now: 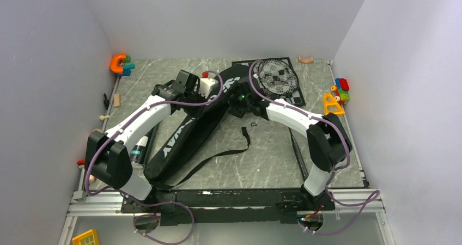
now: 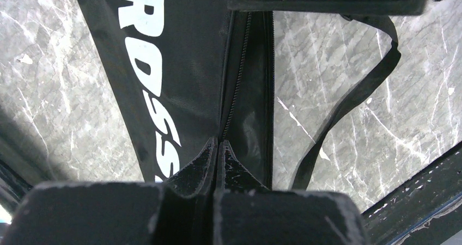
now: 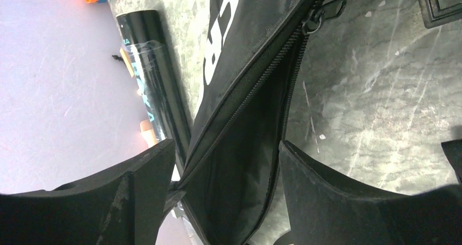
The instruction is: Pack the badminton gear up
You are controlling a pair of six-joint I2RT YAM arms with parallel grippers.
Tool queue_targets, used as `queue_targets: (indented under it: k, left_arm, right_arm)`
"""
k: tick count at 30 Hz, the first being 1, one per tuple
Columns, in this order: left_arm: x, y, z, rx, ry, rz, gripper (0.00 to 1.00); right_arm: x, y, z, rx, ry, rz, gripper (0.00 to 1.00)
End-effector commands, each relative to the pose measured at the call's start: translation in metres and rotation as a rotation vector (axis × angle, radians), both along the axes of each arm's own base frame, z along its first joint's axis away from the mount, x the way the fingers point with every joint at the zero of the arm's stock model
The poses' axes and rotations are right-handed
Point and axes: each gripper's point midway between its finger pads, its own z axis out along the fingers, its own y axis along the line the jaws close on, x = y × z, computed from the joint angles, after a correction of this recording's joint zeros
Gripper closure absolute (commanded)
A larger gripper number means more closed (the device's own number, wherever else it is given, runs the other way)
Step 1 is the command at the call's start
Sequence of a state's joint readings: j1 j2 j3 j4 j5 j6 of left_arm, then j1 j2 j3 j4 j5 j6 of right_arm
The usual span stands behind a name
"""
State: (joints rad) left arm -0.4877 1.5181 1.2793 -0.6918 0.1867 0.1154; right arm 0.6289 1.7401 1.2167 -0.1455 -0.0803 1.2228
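The black "CROSSWAY" racket bag (image 1: 182,141) lies diagonally across the table, its zipper partly open. My left gripper (image 1: 205,108) is shut on the bag's edge at the zipper seam (image 2: 218,145). My right gripper (image 1: 233,106) is open, its fingers (image 3: 327,190) on either side of the bag's open mouth (image 3: 245,163); the zipper pull (image 3: 325,10) hangs beyond. A racket head (image 1: 278,75) rests at the back right. A thin dark shaft (image 1: 297,153), seemingly a racket's, lies by the right arm. The dark tube (image 1: 139,149) (image 3: 155,87) lies left of the bag. No shuttlecocks show.
A chessboard (image 1: 298,95) lies under the racket head. Colourful toys sit at the back left (image 1: 121,64) and right edge (image 1: 336,97). Wooden pieces (image 1: 116,99) lie along the left wall. The bag's strap (image 1: 239,147) trails over the table middle.
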Motion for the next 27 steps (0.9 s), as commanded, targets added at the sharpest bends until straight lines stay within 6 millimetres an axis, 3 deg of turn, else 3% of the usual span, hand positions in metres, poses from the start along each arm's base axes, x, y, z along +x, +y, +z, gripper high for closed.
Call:
queue_targets:
  k: [1, 11, 18, 22, 27]
  left_arm:
    - [0.008, -0.005, 0.020, -0.046, -0.076, -0.001, 1.00]
    - [0.008, -0.003, 0.021, -0.042, -0.079, 0.002, 1.00]
    - [0.004, -0.006, 0.028, -0.063, -0.077, -0.005, 1.00]
    - [0.001, -0.007, 0.030, -0.076, -0.075, -0.013, 1.00]
    - [-0.001, -0.005, 0.021, -0.062, -0.073, -0.019, 1.00]
  right_arm:
    - [-0.001, -0.005, 0.041, 0.065, -0.044, -0.012, 0.26]
    - [0.008, 0.014, 0.032, 0.149, 0.002, 0.002, 0.28]
    - [0.028, 0.024, 0.014, 0.137, 0.014, -0.031, 0.34]
    - [0.042, 0.026, 0.002, 0.106, 0.015, -0.059, 0.44]
    - [0.049, 0.028, 0.003, 0.094, -0.002, -0.070, 0.72]
